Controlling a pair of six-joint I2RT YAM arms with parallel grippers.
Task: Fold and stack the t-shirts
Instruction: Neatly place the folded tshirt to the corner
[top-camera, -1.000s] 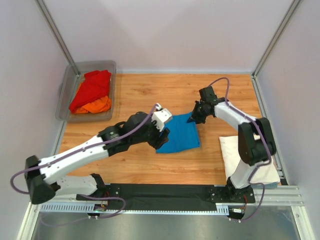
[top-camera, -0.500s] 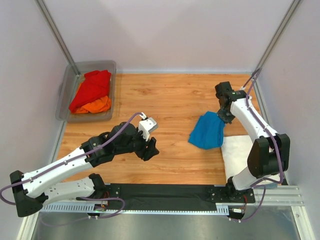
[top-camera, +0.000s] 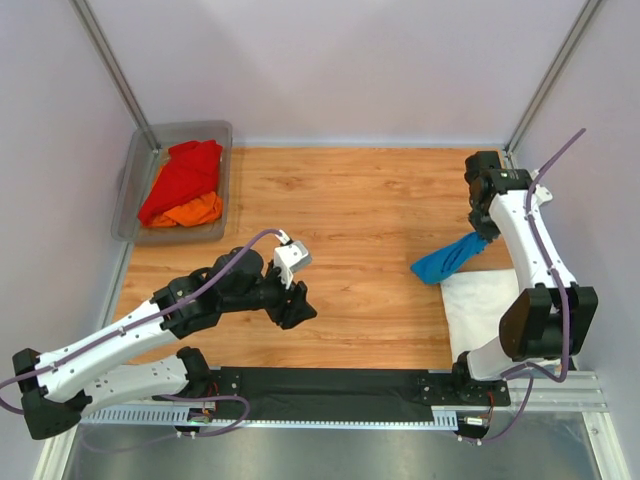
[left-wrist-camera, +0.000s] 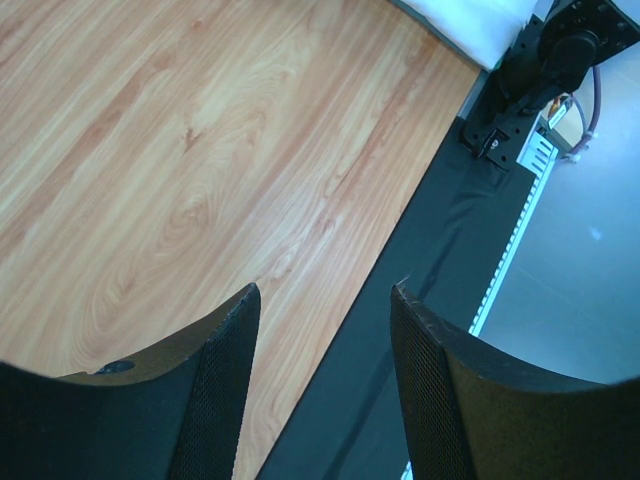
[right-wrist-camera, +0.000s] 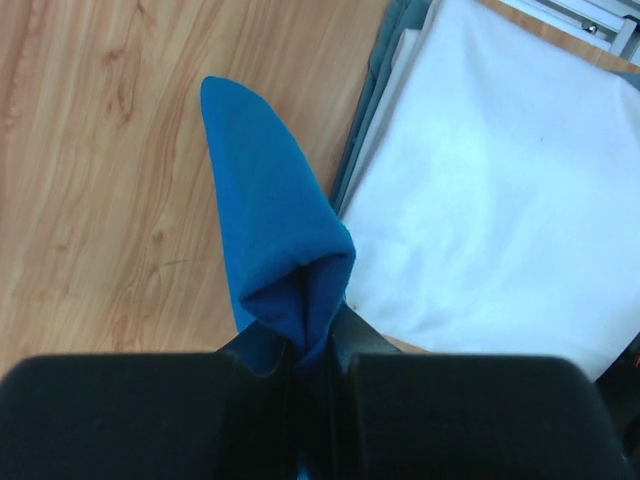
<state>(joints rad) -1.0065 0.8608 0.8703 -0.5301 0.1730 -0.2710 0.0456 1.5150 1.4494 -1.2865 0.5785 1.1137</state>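
Right tool (right-wrist-camera: 310, 350) pinches blue t-shirt (top-camera: 448, 262), which dangles just beside the folded white t-shirt (top-camera: 490, 310); left tool (left-wrist-camera: 322, 300) wide, empty, well apart.

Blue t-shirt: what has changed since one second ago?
The right gripper, shut on the blue t-shirt, carried it rightward to the edge of the white t-shirt. The open left gripper drew back toward its base. The red t-shirt and orange t-shirt stayed in the tub.
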